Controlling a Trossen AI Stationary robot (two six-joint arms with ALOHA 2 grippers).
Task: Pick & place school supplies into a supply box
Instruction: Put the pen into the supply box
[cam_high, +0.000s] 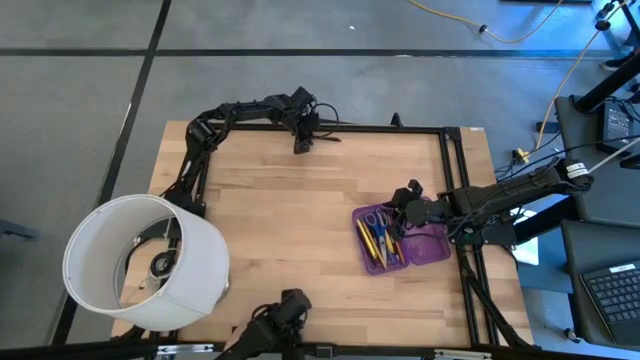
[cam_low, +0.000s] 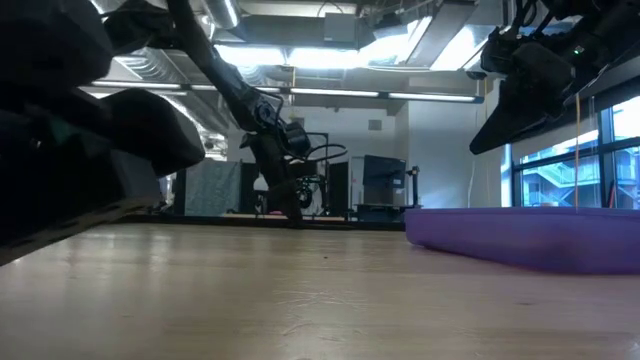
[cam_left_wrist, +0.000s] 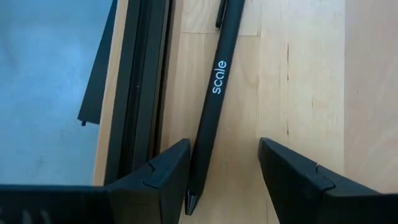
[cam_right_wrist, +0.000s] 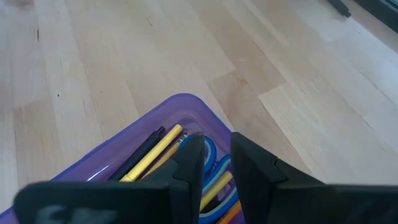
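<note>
Spanning the far table (cam_high: 300, 210) edge, the left gripper (cam_left_wrist: 224, 180) stands spread astride a black pen (cam_left_wrist: 214, 93). Over the purple supply box (cam_high: 432, 250), the right gripper (cam_right_wrist: 217, 165) hovers nearly closed above pencils (cam_right_wrist: 152, 152) and scissors (cam_high: 373, 218).

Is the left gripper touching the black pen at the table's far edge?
Cannot tell. In the left wrist view the open left gripper straddles the black pen, which lies hard against one jaw with no plain gap or contact.
</note>
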